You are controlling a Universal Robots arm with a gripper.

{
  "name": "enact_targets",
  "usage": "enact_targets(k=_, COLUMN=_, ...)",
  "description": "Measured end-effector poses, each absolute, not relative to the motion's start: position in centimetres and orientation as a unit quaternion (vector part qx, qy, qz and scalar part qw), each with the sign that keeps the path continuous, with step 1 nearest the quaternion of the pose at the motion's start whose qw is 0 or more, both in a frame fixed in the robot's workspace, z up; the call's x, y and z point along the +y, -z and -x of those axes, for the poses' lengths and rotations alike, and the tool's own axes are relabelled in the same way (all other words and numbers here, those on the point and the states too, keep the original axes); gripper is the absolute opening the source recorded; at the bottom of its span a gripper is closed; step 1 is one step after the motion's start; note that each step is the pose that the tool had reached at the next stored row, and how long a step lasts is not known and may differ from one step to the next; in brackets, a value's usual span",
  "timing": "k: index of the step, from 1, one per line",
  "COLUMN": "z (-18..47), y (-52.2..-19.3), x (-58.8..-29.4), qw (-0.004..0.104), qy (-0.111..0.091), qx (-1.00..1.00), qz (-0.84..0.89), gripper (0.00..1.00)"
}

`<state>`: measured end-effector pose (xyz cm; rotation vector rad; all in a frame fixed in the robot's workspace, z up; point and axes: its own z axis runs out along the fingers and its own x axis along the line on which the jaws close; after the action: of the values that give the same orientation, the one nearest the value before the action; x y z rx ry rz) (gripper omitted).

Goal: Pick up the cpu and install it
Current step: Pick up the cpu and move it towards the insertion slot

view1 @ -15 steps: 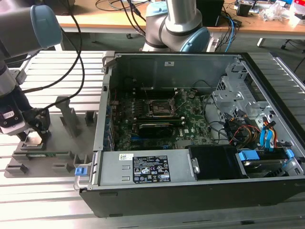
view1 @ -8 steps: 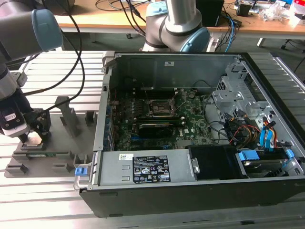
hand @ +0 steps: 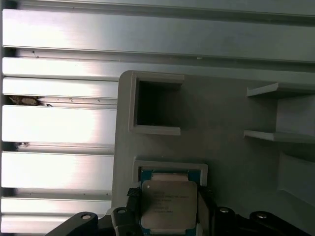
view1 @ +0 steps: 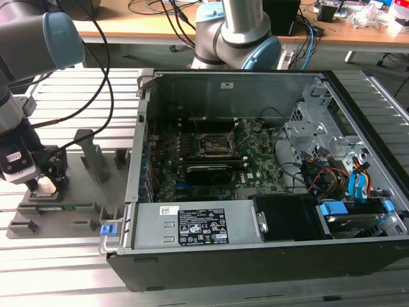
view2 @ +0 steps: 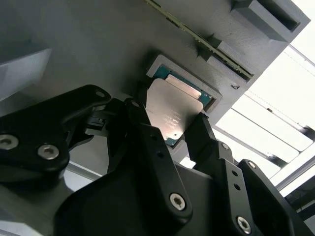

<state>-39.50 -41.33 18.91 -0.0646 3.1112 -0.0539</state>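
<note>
1. My fingers (view1: 56, 167): black and low over a grey holder (view1: 83, 192). The holder lies on the slatted metal counter (view1: 77, 89).
2. Finger state: in both wrist views my fingers (view2: 145, 130) (hand: 204, 204) are clamped on the cpu (view2: 170, 110) (hand: 170, 204). One pad presses against each of two opposite edges.
3. The cpu: a small flat square with a silvery top and a green border. It sits directly between my fingers, in a shallow square pocket (hand: 170, 166) of the holder (hand: 221, 147). The raised grey pocket rim (view2: 157, 61) frames the edge of the cpu farthest from my fingers.
4. Tilt: in the second wrist view the silvery top looks slightly angled to the pocket. I cannot tell whether it has left the pocket floor.
5. Beyond my fingertips, in the first wrist view: a deeper square recess (hand: 157, 105) in the same holder, apart from the cpu's pocket. The bright counter slats (hand: 59, 123) lie alongside the holder.
6. In the second wrist view, a thin green-edged strip (view2: 197, 39) stands in slots of the holder (view2: 98, 44), past the pocket from my fingers.
7. Well apart from my fingers, toward the exterior view's right: an open computer case (view1: 255, 256) lying on its side.
8. Inside the case: a black square socket (view1: 214, 146) on the green board. A long black card (view1: 208, 173) lies just beside the socket.
</note>
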Motion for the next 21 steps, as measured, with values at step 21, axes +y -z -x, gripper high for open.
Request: enact_targets(k=21, z=39.50, y=-19.69, x=-41.33, qw=0.015, qy=0.017, qx=1.000, qz=0.021, gripper=0.55)
